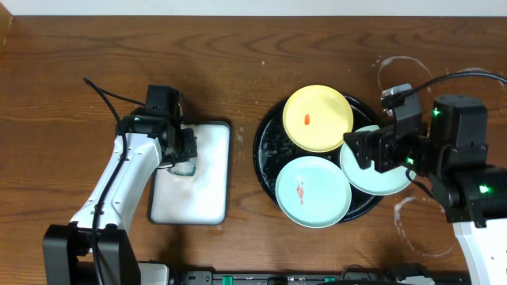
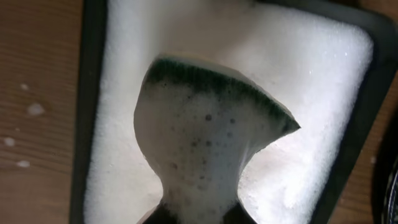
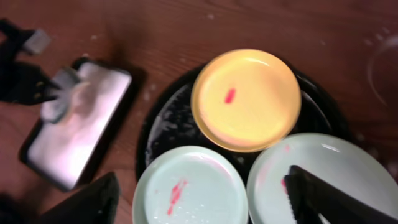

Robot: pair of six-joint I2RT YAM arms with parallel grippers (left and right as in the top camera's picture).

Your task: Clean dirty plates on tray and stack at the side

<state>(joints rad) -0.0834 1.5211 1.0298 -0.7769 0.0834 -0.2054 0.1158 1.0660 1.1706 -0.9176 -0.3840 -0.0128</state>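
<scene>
the wooden table [image 1: 238,47] is carrying everything. the round black tray [image 1: 265,142] is sitting right of centre, flecked with suds and holding all three plates. the black rectangular tray [image 1: 202,178] is lying to its left, filled with foam. the yellow plate [image 1: 318,119] is resting at the back of the round tray, one mint plate [image 1: 314,191] at the front, and the second mint plate [image 1: 372,178] at the tray's right edge. the right gripper [image 1: 360,149] is hanging over that second plate with its jaws spread wide, gripping nothing. the left gripper [image 1: 184,154] is pinching the sudsy green sponge [image 2: 205,124] over the foam. a red smear [image 1: 306,119] is showing on the yellow plate and another [image 1: 301,191] on the front mint plate.
</scene>
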